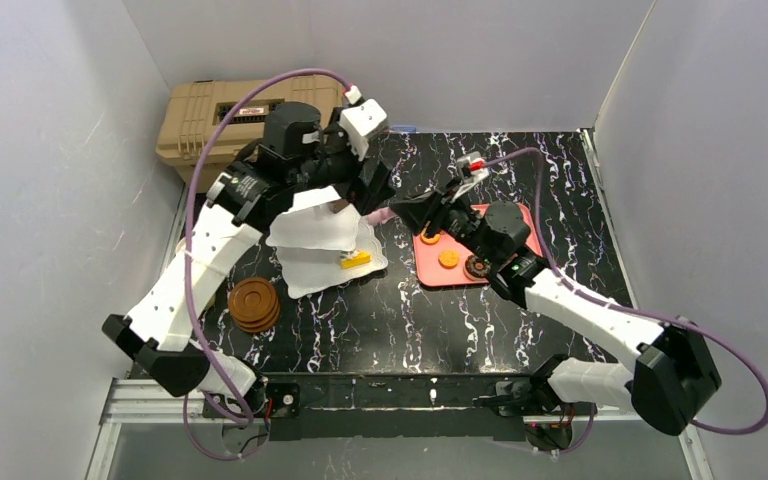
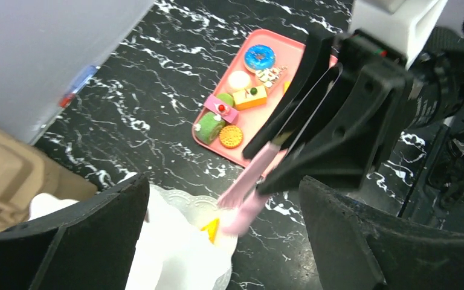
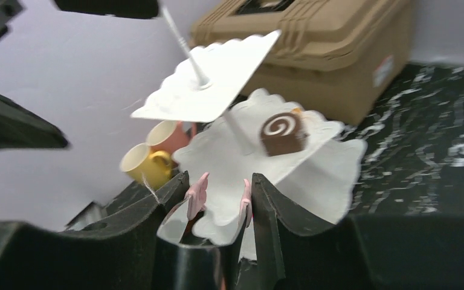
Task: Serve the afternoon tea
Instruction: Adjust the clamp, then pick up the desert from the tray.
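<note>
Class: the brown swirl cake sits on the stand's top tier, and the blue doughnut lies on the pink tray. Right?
No: the swirl cake sits on the stand's middle tier, per the right wrist view. The blue doughnut does lie on the pink tray.

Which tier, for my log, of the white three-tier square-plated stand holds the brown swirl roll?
The middle tier, under the brown swirl roll; the top tier is bare, the bottom tier carries a yellow pastry.

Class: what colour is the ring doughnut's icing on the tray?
Blue doughnut; left wrist view shows it best.
</note>
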